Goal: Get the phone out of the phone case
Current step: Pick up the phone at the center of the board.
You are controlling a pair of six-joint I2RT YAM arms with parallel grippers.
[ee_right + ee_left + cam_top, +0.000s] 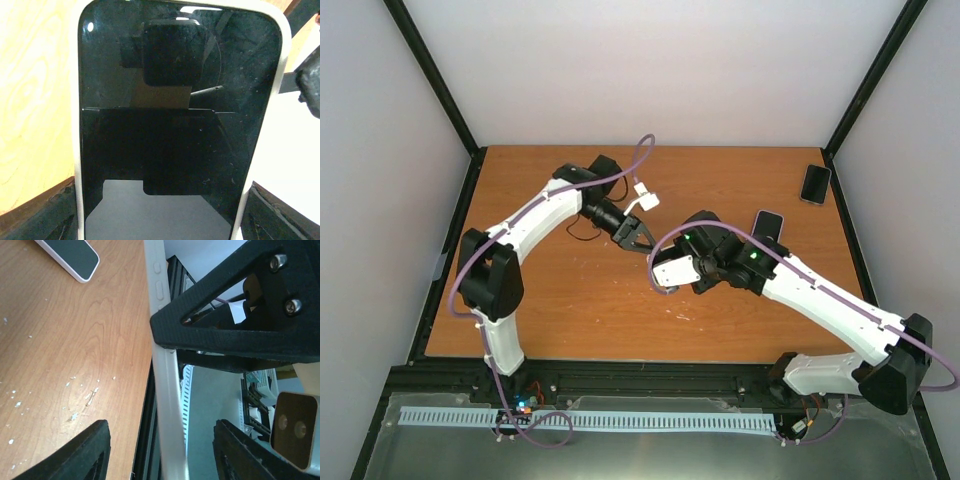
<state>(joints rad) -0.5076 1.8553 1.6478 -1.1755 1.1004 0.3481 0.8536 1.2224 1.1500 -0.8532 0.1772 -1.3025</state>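
White was the slim rounded phone case [76,150], and the black glass-fronted phone [175,130] sat fully seated inside it, rim wrapped round the screen on every side that showed. So the extraction had not begun!

The cased phone was held up in the air above the middle of the orange-brown wooden table [570,300], not resting on it. The right gripper [167,215] had it: its black fingers pressed on the two long sides of the case, jaws clamped on it.

Over came the challenger: the left gripper [167,452] stood above the table's centre too, its jaws apart, one finger on either side of the case's thin white edge with a gap showing on both sides. No contact there, as far as the wrist view showed.

Two other dark-screened phones lay flat on the table, one by its far right corner [815,184], one nearer the right arm [767,224].

Judging the score: hold secured, second hand lined up. Left to do were the pinch on the rim, the peel, and the phone coming free.
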